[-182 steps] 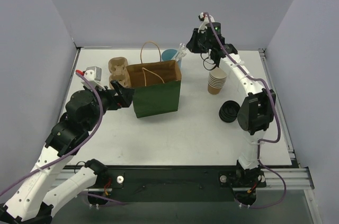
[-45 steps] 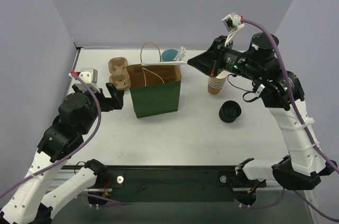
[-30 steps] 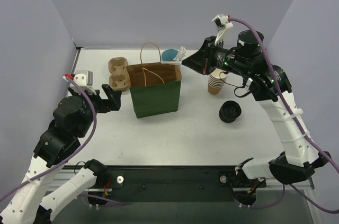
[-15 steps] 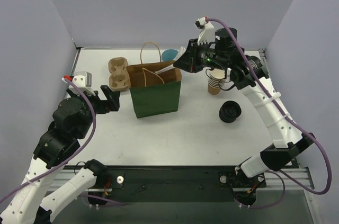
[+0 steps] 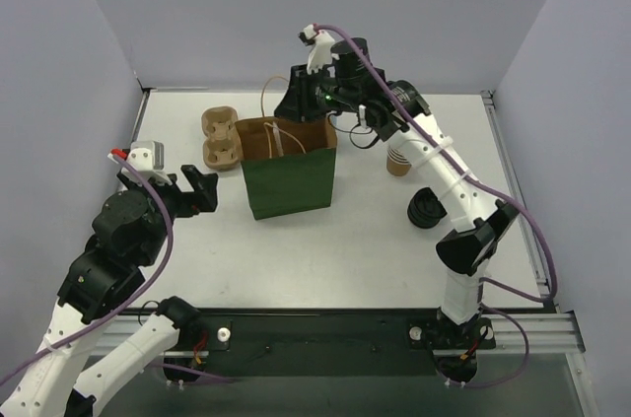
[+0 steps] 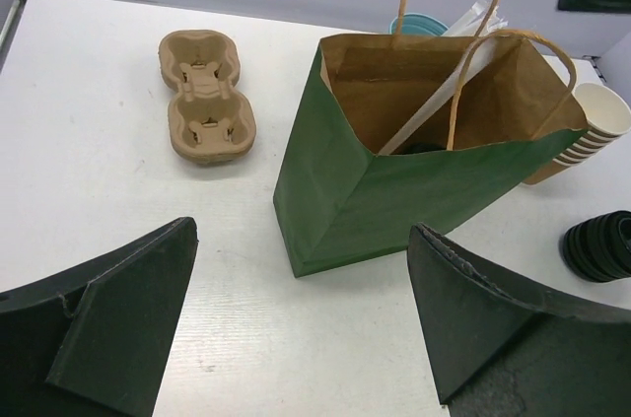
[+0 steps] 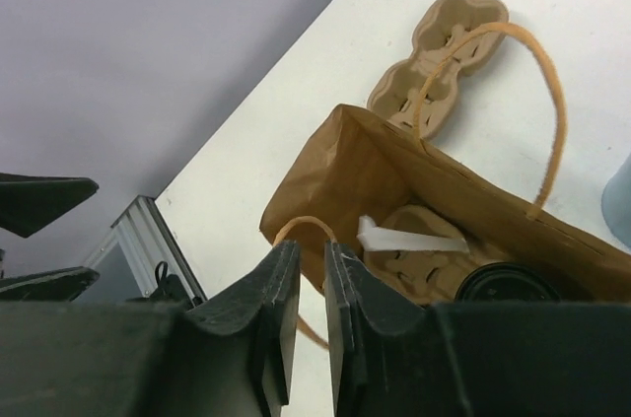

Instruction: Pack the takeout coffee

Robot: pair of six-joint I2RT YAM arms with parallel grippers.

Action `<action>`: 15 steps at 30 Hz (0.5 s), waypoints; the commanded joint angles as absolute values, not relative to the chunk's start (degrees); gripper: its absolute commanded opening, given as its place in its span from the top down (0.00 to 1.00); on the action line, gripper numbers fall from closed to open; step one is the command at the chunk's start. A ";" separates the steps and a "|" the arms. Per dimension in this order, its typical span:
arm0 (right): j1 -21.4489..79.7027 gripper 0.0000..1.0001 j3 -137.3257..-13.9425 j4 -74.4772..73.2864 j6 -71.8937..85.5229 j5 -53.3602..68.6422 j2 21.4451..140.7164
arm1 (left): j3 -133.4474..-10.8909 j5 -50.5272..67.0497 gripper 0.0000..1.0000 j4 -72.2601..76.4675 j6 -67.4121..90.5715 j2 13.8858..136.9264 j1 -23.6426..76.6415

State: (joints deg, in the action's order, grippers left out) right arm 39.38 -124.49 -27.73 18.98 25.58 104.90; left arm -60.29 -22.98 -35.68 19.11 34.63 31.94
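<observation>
Where bag gapes, coffee apparently inside.

The top external camera is looking down from above and behind the arm bases, taking in the whole white table from fairly far off, with the green paper bag with tan loop handles sitting just above the frame's centre. The left wrist camera is looking forward and down across the table from low and near, framing that bag right of centre and the tan moulded-pulp two-cup carrier in the upper left. The right wrist camera is hovering close above the bag, peering steeply into its open mouth. All three views are sharing the bag and the carrier.
</observation>
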 commanded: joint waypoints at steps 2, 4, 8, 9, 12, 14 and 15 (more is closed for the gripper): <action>41.31 0.70 -127.36 -29.53 18.99 23.91 105.12 | -60.21 -24.79 0.03 -35.24 17.49 32.96 32.08; 41.22 0.60 -125.78 -29.53 18.37 22.51 103.54 | -60.03 -24.70 0.03 -35.24 17.40 32.61 32.08; 41.05 0.42 -122.53 -29.62 18.10 19.08 100.11 | -59.77 -23.65 0.03 -34.63 17.49 32.52 32.08; 41.04 0.36 -122.00 -29.71 18.11 18.20 99.32 | -59.77 -23.56 0.03 -34.37 17.40 32.69 32.08; 40.78 0.04 -118.75 -30.06 18.37 14.07 95.63 | -60.38 -22.59 0.03 -33.05 17.05 33.13 32.08; 40.61 0.00 -115.51 -30.41 18.28 12.40 92.12 | -61.43 -21.80 0.03 -32.35 17.05 33.75 32.08; 40.61 0.00 -114.36 -30.50 17.93 11.78 90.80 | -61.96 -20.93 0.03 -32.17 17.31 34.19 32.08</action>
